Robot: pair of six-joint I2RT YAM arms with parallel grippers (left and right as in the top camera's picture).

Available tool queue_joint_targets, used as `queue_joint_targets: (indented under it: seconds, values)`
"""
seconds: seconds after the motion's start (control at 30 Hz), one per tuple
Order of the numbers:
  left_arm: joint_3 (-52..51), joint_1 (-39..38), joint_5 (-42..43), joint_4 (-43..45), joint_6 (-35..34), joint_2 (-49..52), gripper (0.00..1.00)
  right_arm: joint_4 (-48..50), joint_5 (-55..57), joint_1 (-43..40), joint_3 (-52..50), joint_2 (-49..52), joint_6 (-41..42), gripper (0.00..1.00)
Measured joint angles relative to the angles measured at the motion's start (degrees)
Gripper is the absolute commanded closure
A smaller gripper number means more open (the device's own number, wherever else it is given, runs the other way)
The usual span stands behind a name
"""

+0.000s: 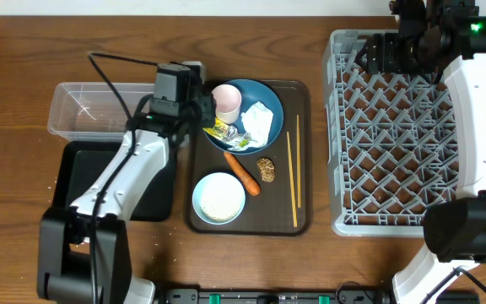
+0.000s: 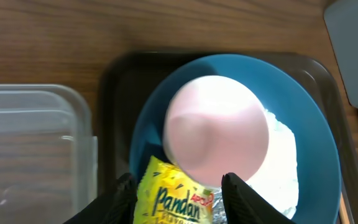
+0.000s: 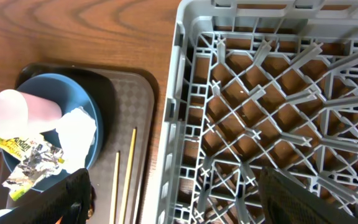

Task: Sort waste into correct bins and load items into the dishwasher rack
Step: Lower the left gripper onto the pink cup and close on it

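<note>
1. The left end effector (image 2: 178,186) hangs low over the large dark-blue bowl (image 1: 264,91). Its jaws are about half-open and pointed toward the small yellow-green wrapper (image 2: 169,202). They are still a little way above and short of it, and the film shows no squeeze and nothing is lifted.
2. The wrapper lies inside the bowl at its left rim, tucked against the small pale-pink cup (image 1: 226,101). The crumpled white napkin (image 1: 260,122) lies just beside it.
3. My read on handling is that this is feather-light, crinkly, foil-lined film, slick and soft. It should fold under the jaws rather than resist them.
4. The best bite looks like the printed yellow end, away from the cup.
5. The risk as I see it is a finger nudging the cup, or the napkin dragging along.
6. The right end effector (image 3: 174,180) is spread wide and empty, poised over the dishwasher rack (image 1: 395,127) at its edge nearest the dark brown serving tray (image 1: 304,93).
7. Both bins sit left of that tray. The clear plastic tub (image 1: 83,110) is at the back and the shallow black tray (image 1: 146,198) is in front, both near the bowl.
8. The serving tray's textured base also carries the orange carrot (image 1: 241,173), the small brown lumpy food piece (image 1: 266,169), a bowl of white rice (image 1: 218,198) and the chopsticks (image 1: 292,173).
9. Everything rests on a smooth wooden bench (image 1: 24,51), and only a pale strip of the room beyond it shows.
</note>
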Motion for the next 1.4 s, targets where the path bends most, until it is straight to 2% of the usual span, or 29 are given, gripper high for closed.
queue_joint_targets:
  seconds: [0.33,0.57,0.83,1.03,1.2,1.4]
  values:
    - [0.0,-0.57,-0.04,3.8,0.13,4.31,0.55,-0.22,0.02,0.0,0.0,0.0,0.0,0.22]
    - [0.0,-0.57,-0.04,5.07,0.2,4.96,0.72,-0.59,0.02,0.0,0.0,0.0,0.0,0.22]
    - [0.0,-0.57,-0.04,5.2,0.2,7.19,0.74,-0.66,0.02,0.0,0.0,0.0,0.0,0.22]
    - [0.0,-0.57,-0.04,6.34,0.07,7.61,0.89,-0.68,0.02,0.0,0.0,0.0,0.0,0.23]
    - [0.0,-0.57,-0.02,7.65,0.22,7.61,0.94,-0.68,0.02,0.0,0.0,0.0,0.0,0.23]
    - [0.0,-0.57,-0.04,7.61,-0.13,6.6,0.94,-0.66,0.26,0.0,0.0,0.0,-0.11,0.19]
